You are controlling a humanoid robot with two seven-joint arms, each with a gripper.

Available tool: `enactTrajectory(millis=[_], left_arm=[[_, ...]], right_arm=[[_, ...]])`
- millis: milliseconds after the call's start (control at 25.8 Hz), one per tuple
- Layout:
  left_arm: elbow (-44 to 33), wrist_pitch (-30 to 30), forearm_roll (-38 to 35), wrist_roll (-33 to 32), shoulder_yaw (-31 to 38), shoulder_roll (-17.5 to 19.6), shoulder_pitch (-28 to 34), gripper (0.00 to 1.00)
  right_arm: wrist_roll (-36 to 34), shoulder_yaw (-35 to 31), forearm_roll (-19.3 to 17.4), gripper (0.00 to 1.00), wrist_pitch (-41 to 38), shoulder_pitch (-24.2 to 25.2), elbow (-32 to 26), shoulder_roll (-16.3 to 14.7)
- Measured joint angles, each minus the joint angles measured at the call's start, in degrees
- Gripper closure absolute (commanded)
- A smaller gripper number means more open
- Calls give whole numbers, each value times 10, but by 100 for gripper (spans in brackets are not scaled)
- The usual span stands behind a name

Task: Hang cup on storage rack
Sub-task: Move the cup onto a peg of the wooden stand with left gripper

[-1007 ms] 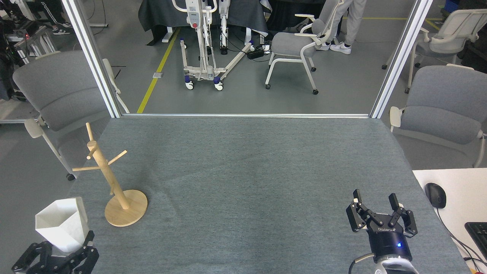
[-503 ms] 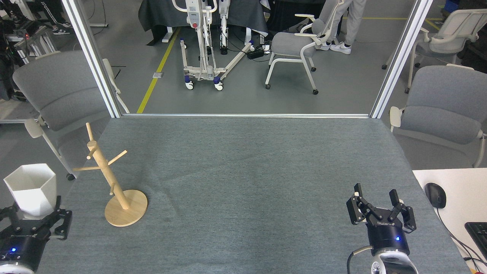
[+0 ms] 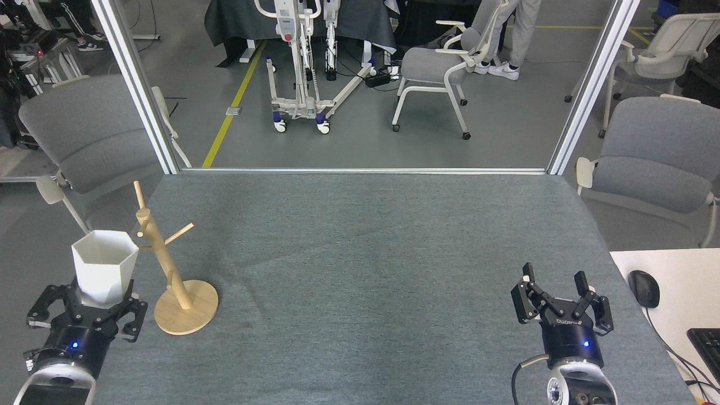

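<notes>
Carried the cup (image 3: 104,265) rightward from the table's left edge, bringing it in just beside the storage rack (image 3: 169,269). Rack itself shifted too: pole and pegs sat slightly right of where they were half a second before, so likely nudged by the cup or tipped a little on its base. Gripped the cup low, near its base, in the left gripper (image 3: 84,307), fingers clenched around it, rim up and open to the head camera. Overlapped the rack's left-pointing peg in this view; could not tell whether touching. Handle not visible, so no saying which way it faced. Right gripper (image 3: 559,291) parked on the right, fingers spread, holding nothing. Judged close to the hang: handle not yet on any peg.
</notes>
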Motion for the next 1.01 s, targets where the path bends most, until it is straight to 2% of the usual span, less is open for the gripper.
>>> enactTrajectory(millis=[349,387,426,581,620,1007], left_arm=[[13,14,-31,-1,-20,-6,1,100],[14,15,-32,-1,-20,-7,1,93],[15,15,-32,-2,-21,-7,2,82],[17,17,-33,-2,-21,-7,5,7],[17,18,-33,-2,-21,-7,6,2],[50,33,-28,7,-21,-14,20,1]], right_arm=[[-2,2,0,0,0,0,6,-1],[-2,2,0,0,0,1,7,-2],[-2,2,0,0,-1,1,7,-2],[-3,1,0,0,-2,1,14,-2],[-3,1,0,0,-3,1,16,-2],[1,2,-1,0,-3,1,21,2]])
